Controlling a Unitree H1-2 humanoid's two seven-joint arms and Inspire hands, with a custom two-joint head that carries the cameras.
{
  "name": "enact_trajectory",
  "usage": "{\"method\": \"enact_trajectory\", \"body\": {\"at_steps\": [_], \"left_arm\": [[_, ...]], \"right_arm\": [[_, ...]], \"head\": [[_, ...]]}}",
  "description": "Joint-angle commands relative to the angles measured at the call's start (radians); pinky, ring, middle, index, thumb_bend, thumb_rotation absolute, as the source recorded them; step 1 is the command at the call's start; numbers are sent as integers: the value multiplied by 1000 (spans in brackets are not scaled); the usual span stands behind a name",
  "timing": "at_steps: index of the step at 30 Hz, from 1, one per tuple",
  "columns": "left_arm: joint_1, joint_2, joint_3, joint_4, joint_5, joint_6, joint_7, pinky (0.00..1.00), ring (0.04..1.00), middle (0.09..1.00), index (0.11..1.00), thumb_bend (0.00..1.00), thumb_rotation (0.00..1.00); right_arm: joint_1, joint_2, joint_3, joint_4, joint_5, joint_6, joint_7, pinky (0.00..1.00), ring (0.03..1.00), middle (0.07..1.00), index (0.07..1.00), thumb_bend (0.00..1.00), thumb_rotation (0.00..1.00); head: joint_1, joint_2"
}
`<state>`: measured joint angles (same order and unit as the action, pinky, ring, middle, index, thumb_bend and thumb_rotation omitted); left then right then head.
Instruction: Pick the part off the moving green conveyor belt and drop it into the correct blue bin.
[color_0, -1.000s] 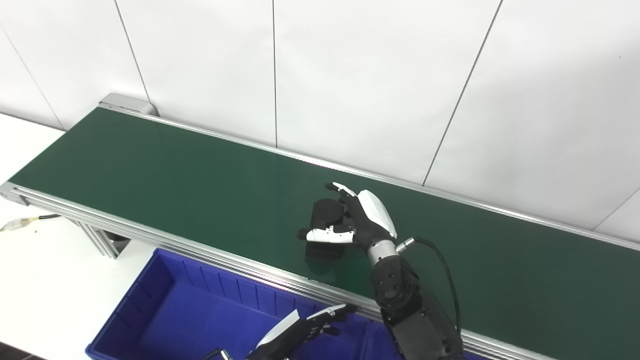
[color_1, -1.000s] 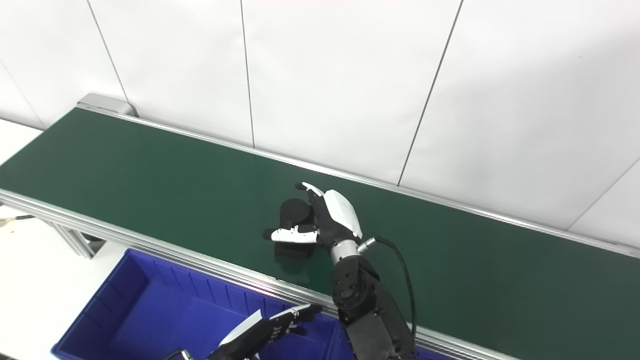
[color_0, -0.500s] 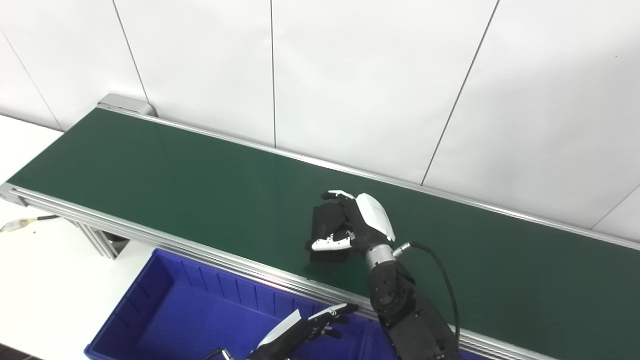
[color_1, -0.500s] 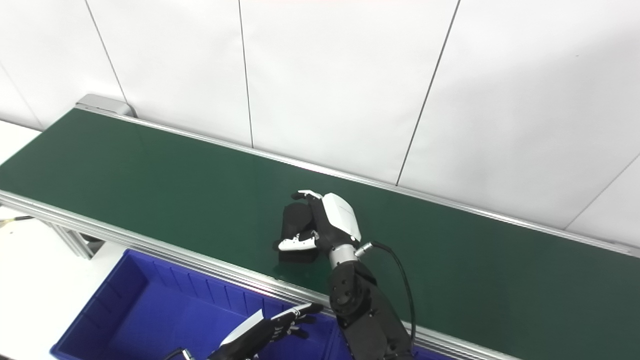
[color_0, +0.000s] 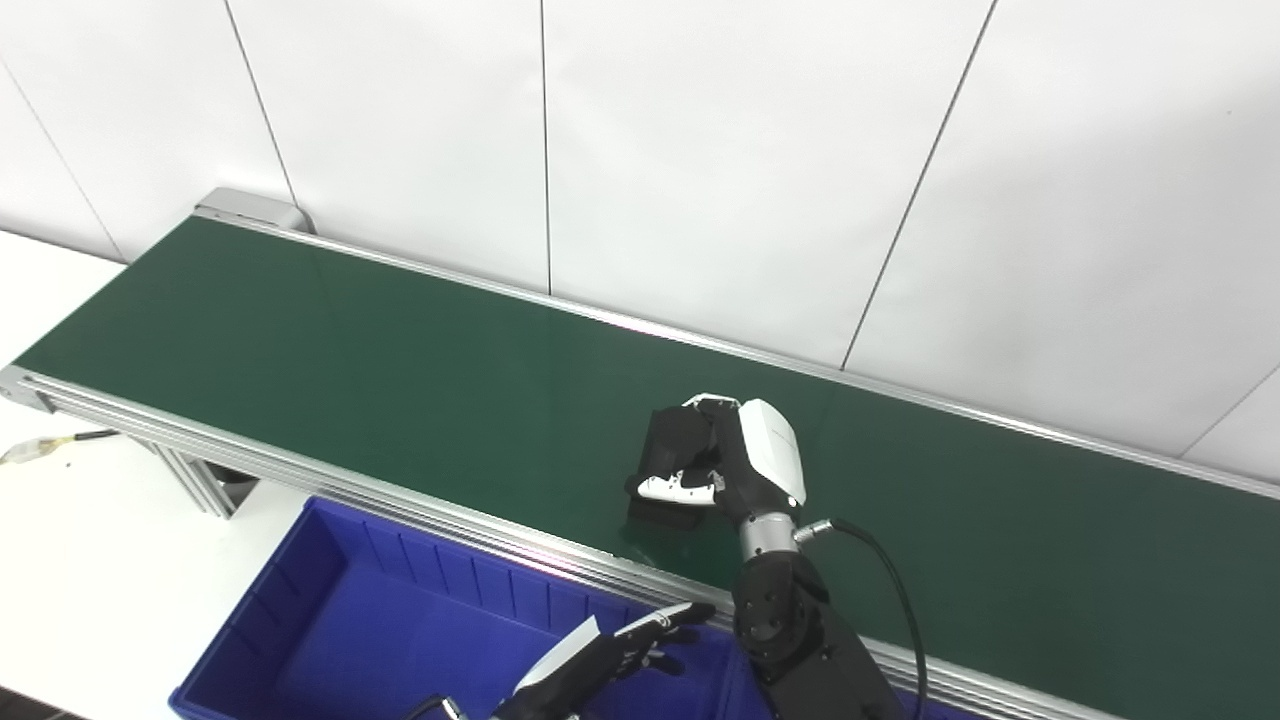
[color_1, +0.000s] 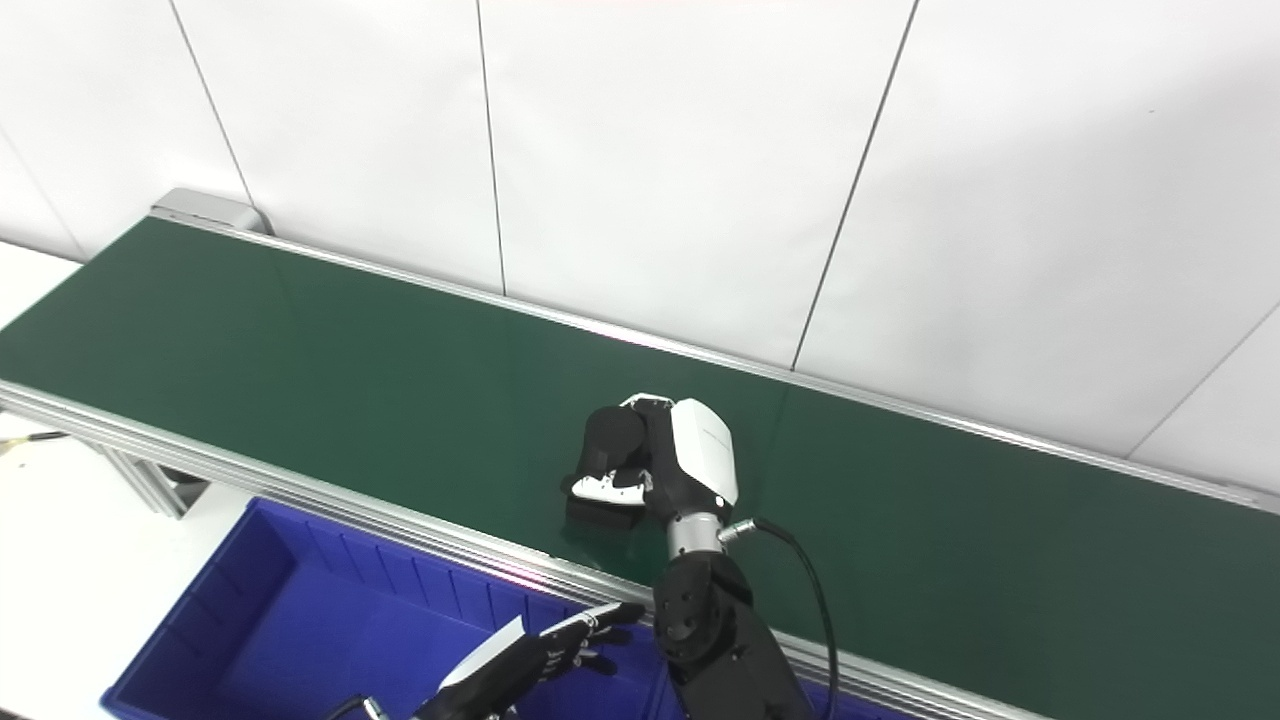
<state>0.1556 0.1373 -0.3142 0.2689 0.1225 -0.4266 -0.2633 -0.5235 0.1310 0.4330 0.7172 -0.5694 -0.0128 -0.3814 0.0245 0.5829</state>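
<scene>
On the green belt (color_0: 400, 370), black part (color_0: 668, 448) inside right hand (color_0: 745, 462).

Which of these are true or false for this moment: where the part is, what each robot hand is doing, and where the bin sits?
1. The right robot hand is closed around the black part. True.
2. The part is already inside the blue bin. False: it is over the green conveyor belt, in the hand.
3. The left robot hand holds a second part. False: it is open and holds nothing, hovering over the bin.
4. The bin sits at the near side of the belt. True.
</scene>
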Motion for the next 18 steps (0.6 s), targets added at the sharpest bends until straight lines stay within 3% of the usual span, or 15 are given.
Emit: {"method": "enact_trajectory", "body": {"at_steps": [1,9,18], "left_arm": [[-17,3,3,-15,-20,-43,1,822,912,947,919,990,318],[-19,10,2,-14,-17,-42,-1,849,926,952,927,997,335],[-6,15,4,-50,-43,-41,-10,860,924,948,929,993,315]], "right_arm": [[-17,19,-6,-22,-6,-58,-39,486,575,552,464,509,0],[19,15,-36,-100,9,-64,-71,495,568,556,466,509,0],[179,-20,-102,-479,18,39,21,434,525,551,472,508,0]], "head": [[-1,2],[-2,4],[-74,66]]}}
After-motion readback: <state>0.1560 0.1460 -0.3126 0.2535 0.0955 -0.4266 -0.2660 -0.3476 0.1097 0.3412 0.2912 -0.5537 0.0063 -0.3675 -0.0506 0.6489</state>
